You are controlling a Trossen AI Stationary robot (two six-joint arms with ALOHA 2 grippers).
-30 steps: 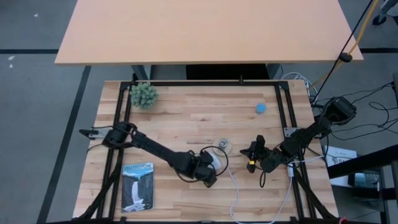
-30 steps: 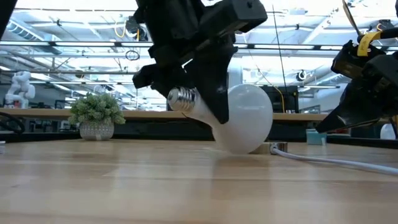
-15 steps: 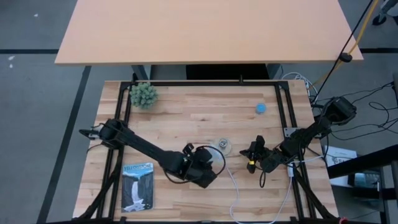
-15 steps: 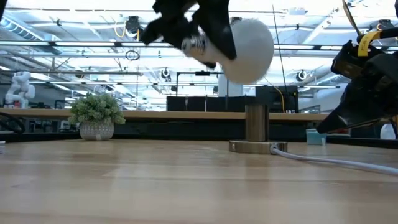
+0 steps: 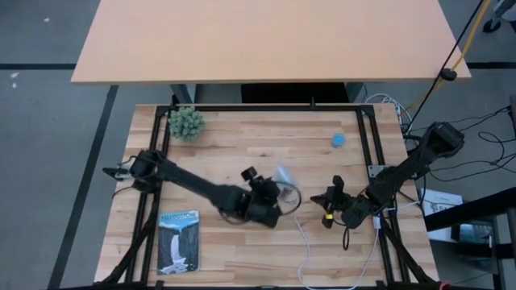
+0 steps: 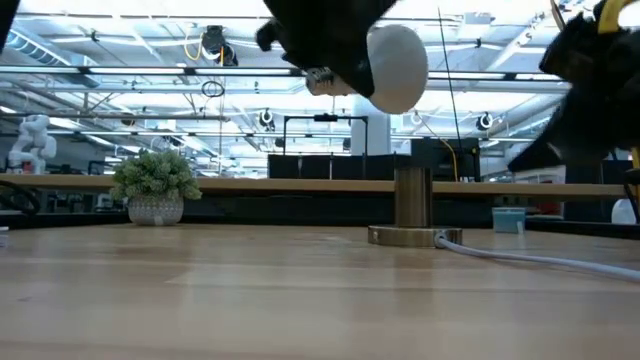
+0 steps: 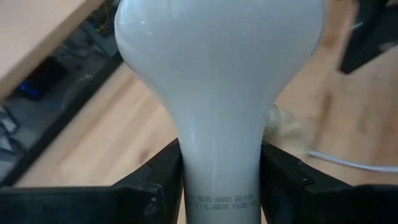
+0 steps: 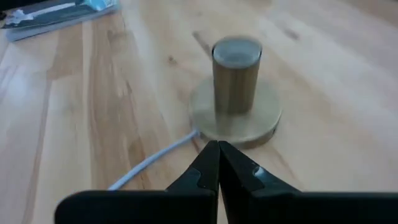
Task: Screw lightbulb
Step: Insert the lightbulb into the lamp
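My left gripper (image 5: 266, 192) is shut on the white lightbulb (image 5: 282, 175), well above the table near its middle. In the low view the bulb (image 6: 395, 62) lies almost level, with its screw end (image 6: 320, 78) on the side away from the dome. The brass-coloured socket (image 6: 412, 205) stands upright on its round base (image 8: 235, 118) below the bulb and a little to the right. A white cord (image 5: 304, 238) leads off from the base. My right gripper (image 8: 217, 149) is shut and empty, just right of the socket and pointing at it (image 5: 326, 198). My left gripper pinches the bulb's narrow white neck (image 7: 219, 177) between its two fingers (image 7: 155, 183), one on each side, just behind the dome. The fingers lie across the neck. The bulb is lifted clear of the table, tilted near level, with its dome pointing away from the wrist.
A small potted plant (image 5: 186, 122) stands at the far left. A blue cap (image 5: 338, 140) lies at the far right. A printed packet (image 5: 179, 240) lies at the near left. Black frame rails (image 5: 367, 137) run along the table's sides.
My left gripper has lifted the bulb off the table, where its dome rested, high above the socket. It has also carried the bulb a little toward the far edge and turned it. My right gripper has risen slightly.
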